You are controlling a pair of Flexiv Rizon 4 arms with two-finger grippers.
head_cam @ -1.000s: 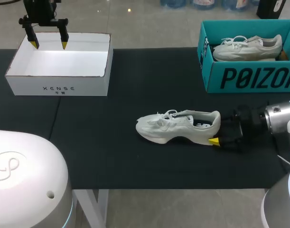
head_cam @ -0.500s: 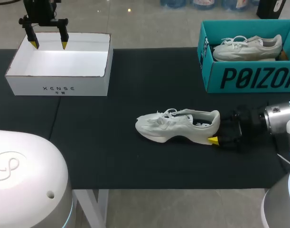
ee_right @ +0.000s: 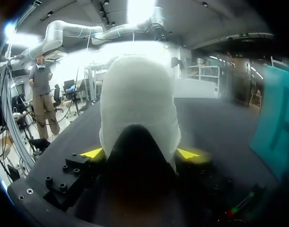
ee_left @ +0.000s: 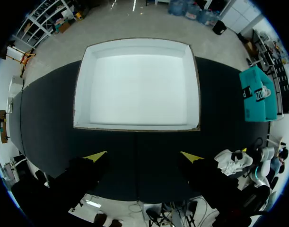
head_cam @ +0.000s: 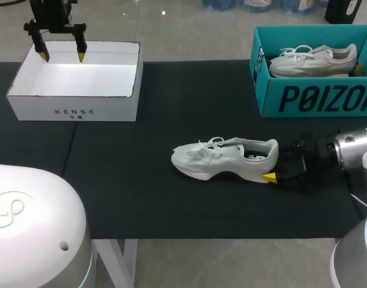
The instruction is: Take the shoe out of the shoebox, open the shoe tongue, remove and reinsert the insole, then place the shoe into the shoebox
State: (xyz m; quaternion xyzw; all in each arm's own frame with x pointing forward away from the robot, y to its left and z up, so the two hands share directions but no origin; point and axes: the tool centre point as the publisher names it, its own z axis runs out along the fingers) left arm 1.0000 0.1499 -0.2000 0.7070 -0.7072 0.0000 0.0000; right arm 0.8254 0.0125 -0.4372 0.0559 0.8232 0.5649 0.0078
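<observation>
A white shoe (head_cam: pixel 222 161) lies on its sole in the middle of the black table, toe to the left. My right gripper (head_cam: pixel 274 168) is at its heel, low on the table. One yellow tip shows at the near side and the other is hidden behind the heel. In the right wrist view the heel (ee_right: pixel 137 94) fills the gap of the right gripper (ee_right: pixel 139 152), with both tips against its sides. My left gripper (head_cam: pixel 59 57) hangs open and holds nothing, over the far edge of the white box (head_cam: pixel 75 111). In the left wrist view that gripper (ee_left: pixel 143 156) is above the black mat, with the box (ee_left: pixel 83 94) ahead.
A teal shoebox (head_cam: pixel 315 99) stands at the back right with a second pale shoe (head_cam: pixel 312 60) inside. The white box at the back left holds nothing. Black mat (head_cam: pixel 147 198) lies bare around the shoe, towards the front edge.
The right gripper's fingers have drawn in a little around the heel, and the shoe has shifted very slightly to the left. The left arm has not moved.
</observation>
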